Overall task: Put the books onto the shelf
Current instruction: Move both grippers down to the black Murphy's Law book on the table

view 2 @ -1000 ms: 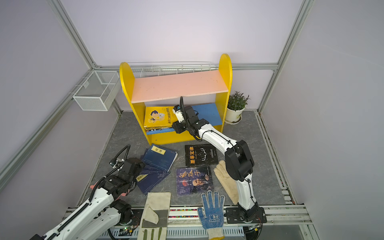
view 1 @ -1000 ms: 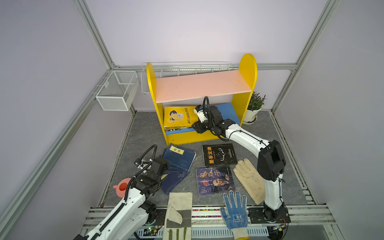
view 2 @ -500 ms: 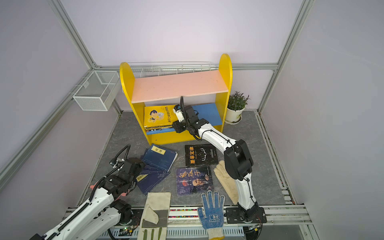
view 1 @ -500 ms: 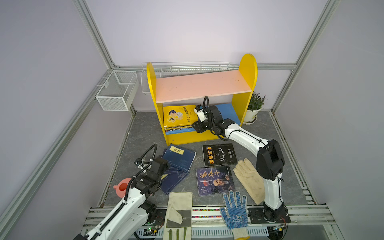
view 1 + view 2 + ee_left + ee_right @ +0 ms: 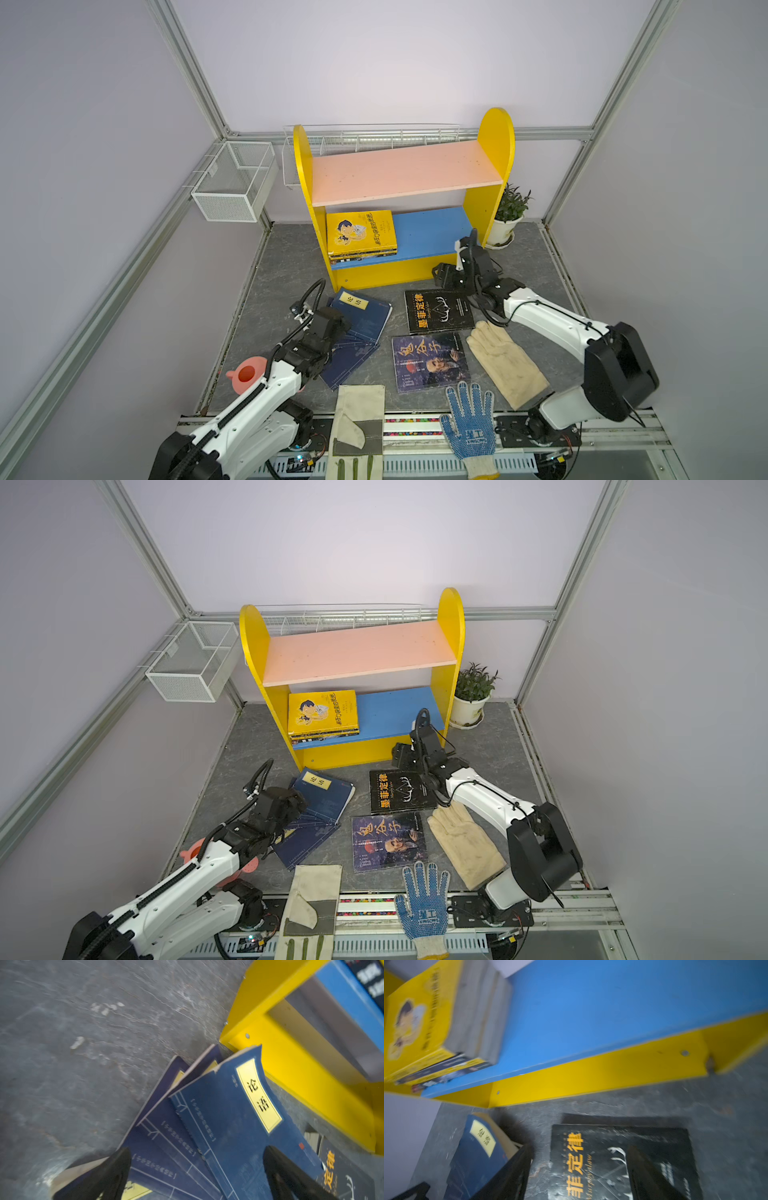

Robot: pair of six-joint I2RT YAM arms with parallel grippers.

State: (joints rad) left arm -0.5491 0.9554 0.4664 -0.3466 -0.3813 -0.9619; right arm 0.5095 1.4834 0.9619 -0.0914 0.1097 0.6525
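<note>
Partway done. The shelf [image 5: 494, 137] holds one stack at the left end of its blue board [image 5: 432, 232]: the yellow book [image 5: 359, 230] on top, a few spines under it, count unclear. The pink board [image 5: 403, 172] is bare. Left on the floor [image 5: 286, 266]: fanned navy books [image 5: 365, 320] by the shelf's left foot, at least three; the black book [image 5: 436, 311] in front of the base; the purple book [image 5: 428, 363] nearer the robot. The left gripper [image 5: 197, 1155] has its jaws spread wide over the navy pile, gripping nothing. The right gripper [image 5: 580, 1148] has its jaws apart and empty, well above the black book's back edge, likely the next pick. Containers: the mesh basket [image 5: 226, 208] on the left wall shows nothing inside, likewise the wire basket [image 5: 374, 139] behind the shelf as far as visible. The pot [image 5: 500, 232] holds a plant [image 5: 513, 203].
</note>
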